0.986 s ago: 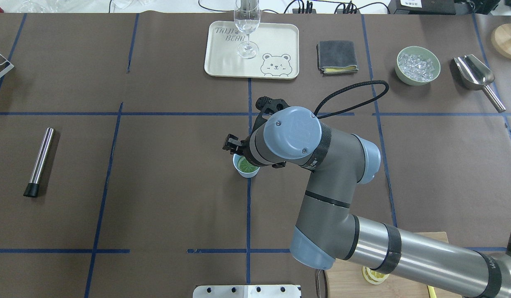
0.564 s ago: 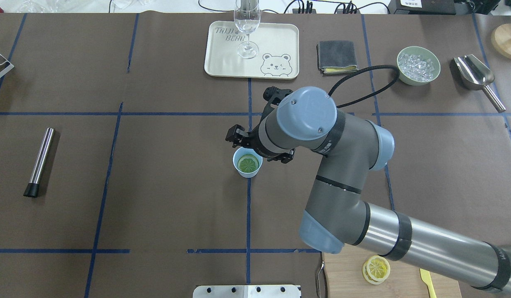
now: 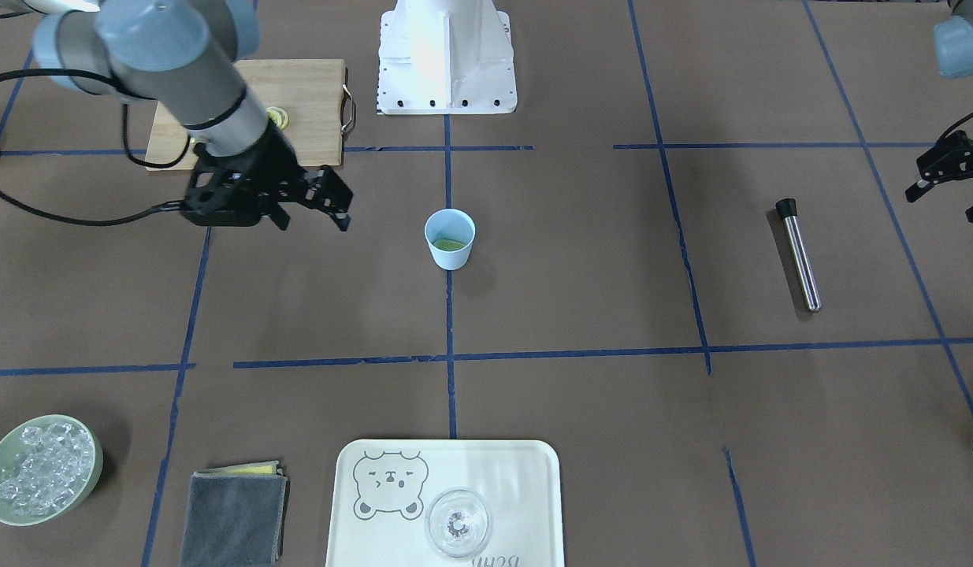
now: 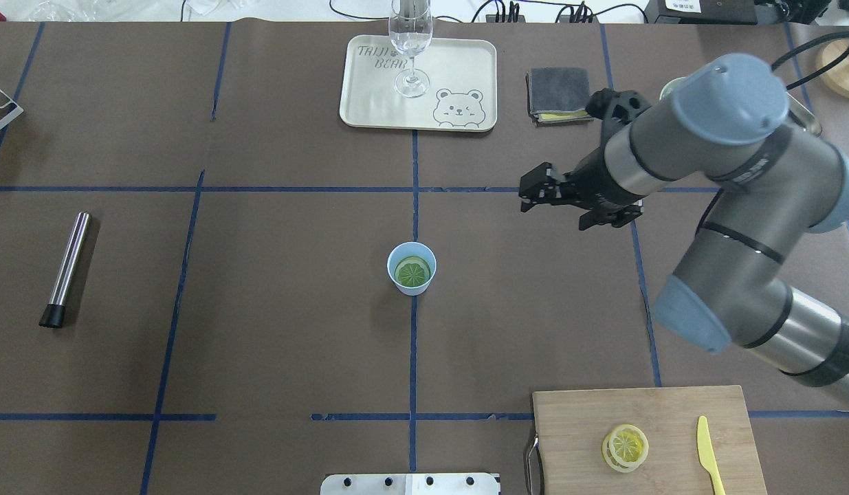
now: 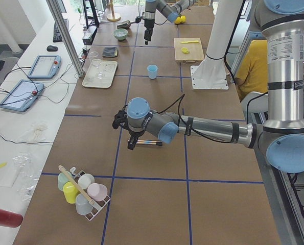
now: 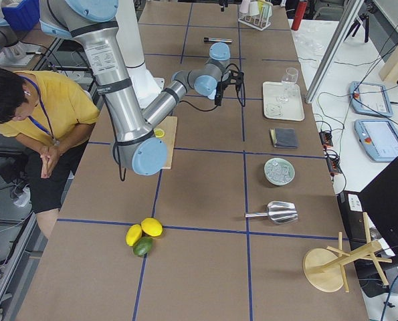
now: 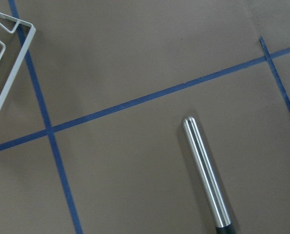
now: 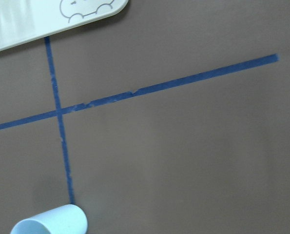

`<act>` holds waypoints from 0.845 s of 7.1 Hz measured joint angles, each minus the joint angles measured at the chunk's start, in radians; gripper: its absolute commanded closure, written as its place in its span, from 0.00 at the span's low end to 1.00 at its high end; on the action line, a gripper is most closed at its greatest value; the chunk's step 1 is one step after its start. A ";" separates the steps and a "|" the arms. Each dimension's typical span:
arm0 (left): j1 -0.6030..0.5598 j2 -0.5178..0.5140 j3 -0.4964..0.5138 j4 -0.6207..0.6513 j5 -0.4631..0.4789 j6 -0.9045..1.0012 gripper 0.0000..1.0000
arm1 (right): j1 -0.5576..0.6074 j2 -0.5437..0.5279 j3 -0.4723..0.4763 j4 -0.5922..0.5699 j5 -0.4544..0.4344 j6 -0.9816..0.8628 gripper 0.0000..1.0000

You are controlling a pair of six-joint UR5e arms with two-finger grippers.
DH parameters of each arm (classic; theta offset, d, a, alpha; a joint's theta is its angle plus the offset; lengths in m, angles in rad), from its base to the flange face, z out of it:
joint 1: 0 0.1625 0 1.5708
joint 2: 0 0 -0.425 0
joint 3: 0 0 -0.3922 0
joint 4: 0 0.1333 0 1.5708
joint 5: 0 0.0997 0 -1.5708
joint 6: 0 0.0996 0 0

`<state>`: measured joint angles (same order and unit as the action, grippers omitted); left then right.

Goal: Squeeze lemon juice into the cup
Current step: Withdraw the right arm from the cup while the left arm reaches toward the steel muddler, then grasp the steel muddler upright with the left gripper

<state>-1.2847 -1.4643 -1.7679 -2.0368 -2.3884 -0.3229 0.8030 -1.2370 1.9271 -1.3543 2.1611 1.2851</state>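
The light-blue cup (image 4: 414, 290) stands at the table's middle on a blue tape line. A round yellow-green lemon slice (image 4: 412, 272) lies flat inside it, cut face up. In the front view the cup (image 3: 451, 258) also shows the slice (image 3: 449, 245) at its bottom. My right gripper (image 4: 552, 210) is open and empty, above the table well to the right of the cup and farther back. The right wrist view shows the cup's rim (image 8: 57, 222) at the bottom left. My left gripper (image 3: 939, 203) hovers open near the steel rod (image 3: 799, 256), far from the cup.
A wooden board (image 4: 658, 412) at the front right holds stacked lemon slices (image 4: 625, 447) and a yellow knife (image 4: 707, 454). A tray (image 4: 465, 62) with a stem glass (image 4: 410, 48), a grey cloth (image 4: 558, 93) and a bowl of ice (image 3: 41, 468) stand at the back.
My right arm has swung away from the cup to the right and back. The cup is uncovered and the lemon slice stays inside it. The board is now in full view.
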 measured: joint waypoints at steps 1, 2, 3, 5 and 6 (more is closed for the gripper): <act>0.076 -0.022 0.020 -0.039 0.066 -0.103 0.10 | 0.077 -0.099 0.033 0.001 0.060 -0.114 0.00; 0.126 -0.062 0.060 -0.045 0.112 -0.169 0.10 | 0.146 -0.198 0.055 0.001 0.098 -0.247 0.00; 0.147 -0.107 0.117 -0.036 0.132 -0.216 0.12 | 0.195 -0.267 0.062 0.001 0.121 -0.359 0.00; 0.182 -0.184 0.225 -0.027 0.143 -0.294 0.14 | 0.236 -0.331 0.063 0.000 0.142 -0.453 0.00; 0.198 -0.211 0.265 -0.026 0.143 -0.324 0.14 | 0.241 -0.342 0.062 0.000 0.144 -0.463 0.00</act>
<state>-1.0865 -1.6755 -1.5026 -2.0630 -2.2456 -0.6471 1.0439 -1.5787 1.9894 -1.3544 2.3049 0.8220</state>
